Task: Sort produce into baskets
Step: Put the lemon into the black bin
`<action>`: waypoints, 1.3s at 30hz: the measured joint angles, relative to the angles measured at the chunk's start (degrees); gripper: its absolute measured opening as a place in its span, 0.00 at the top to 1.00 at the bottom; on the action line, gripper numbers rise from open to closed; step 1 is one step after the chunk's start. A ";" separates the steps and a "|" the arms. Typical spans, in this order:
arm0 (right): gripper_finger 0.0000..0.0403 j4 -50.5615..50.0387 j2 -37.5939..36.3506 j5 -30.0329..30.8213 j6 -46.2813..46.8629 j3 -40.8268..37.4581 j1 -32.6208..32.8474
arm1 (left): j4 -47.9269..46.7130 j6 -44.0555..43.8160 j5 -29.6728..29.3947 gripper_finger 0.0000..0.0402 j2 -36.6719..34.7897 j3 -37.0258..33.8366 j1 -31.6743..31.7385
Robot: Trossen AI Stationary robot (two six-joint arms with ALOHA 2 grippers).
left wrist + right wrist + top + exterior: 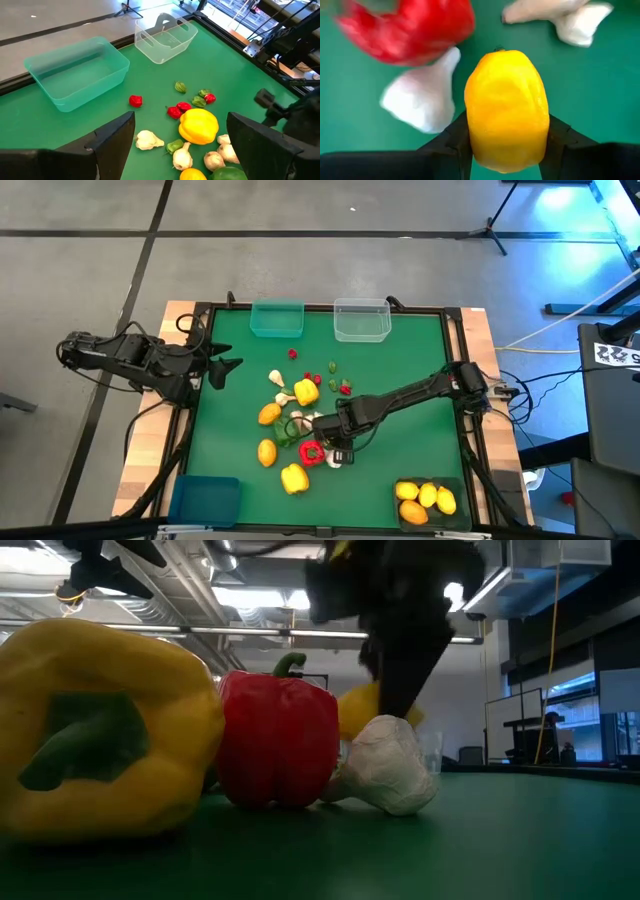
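smooth yellow lemon (506,112), clamped in right hand (506,150)

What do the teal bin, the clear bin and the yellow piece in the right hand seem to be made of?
Teal bin: translucent plastic, glossy; the mat shows through it. Clear bin: see-through plastic. Yellow piece, held in the right hand: smooth, slightly waxy, probably moulded plastic or foam.

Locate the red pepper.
In the high view the red pepper lies low in the mat's middle, just left of the right gripper, with a yellow pepper below it.
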 joint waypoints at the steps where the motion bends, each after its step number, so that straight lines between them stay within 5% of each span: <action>1: 0.64 -0.89 -0.60 0.09 0.26 0.24 0.31 | -0.01 0.00 0.00 0.23 -0.02 0.00 -0.01; 13: 0.64 -9.34 -12.39 3.58 14.77 1.02 10.38 | 0.01 -0.26 0.00 0.23 0.00 0.00 -0.01; 30: 0.64 -16.04 -14.70 1.73 67.97 1.02 40.32 | 0.01 -0.35 0.00 0.23 0.00 -0.01 -0.01; 39: 0.64 -19.49 -14.70 1.44 90.08 1.02 48.22 | 0.01 -0.41 0.00 0.23 0.00 -0.02 0.01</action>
